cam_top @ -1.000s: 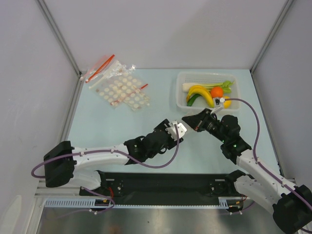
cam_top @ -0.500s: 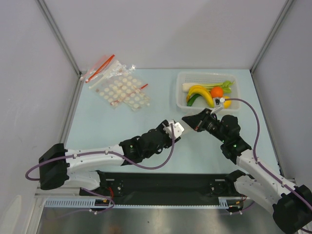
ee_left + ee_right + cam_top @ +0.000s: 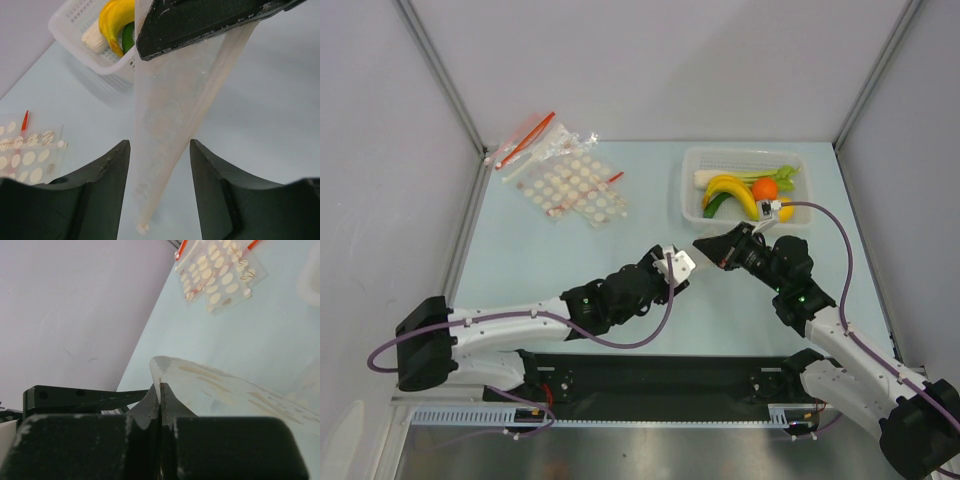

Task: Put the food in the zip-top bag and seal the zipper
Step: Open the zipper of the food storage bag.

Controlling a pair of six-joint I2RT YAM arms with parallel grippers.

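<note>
The right end effector [image 3: 706, 246] is clamped shut on the zip-top bag [image 3: 159, 110], holding it up off the bench [image 3: 540, 262] at mid-bench, in front of the basket. In the left wrist view the bag hangs down from those black fingers as a narrow, pale, see-through wedge. The zipper [image 3: 200, 120] shows as a thicker strip running down its right edge to a small tab at the bottom (whether it is pressed closed I cannot tell).

The left end effector [image 3: 160, 150] is open, one finger on each side of the hanging bag. The bag passes through the gap, close to both fingers, and no clear contact shows. From above, the two end effectors meet nearly tip to tip.

The food is all in the white mesh basket [image 3: 741, 152] at the far right of the bench. The banana [image 3: 732, 190] lies across the middle and the dark green vegetable [image 3: 716, 205] is tucked beside it. The orange [image 3: 765, 187] and lemon [image 3: 786, 209] are to the right, and the leek [image 3: 742, 177] lies along the back.

A heap of spare dotted bags [image 3: 566, 181] with red strips lies at the far left, well apart from both arms.
</note>
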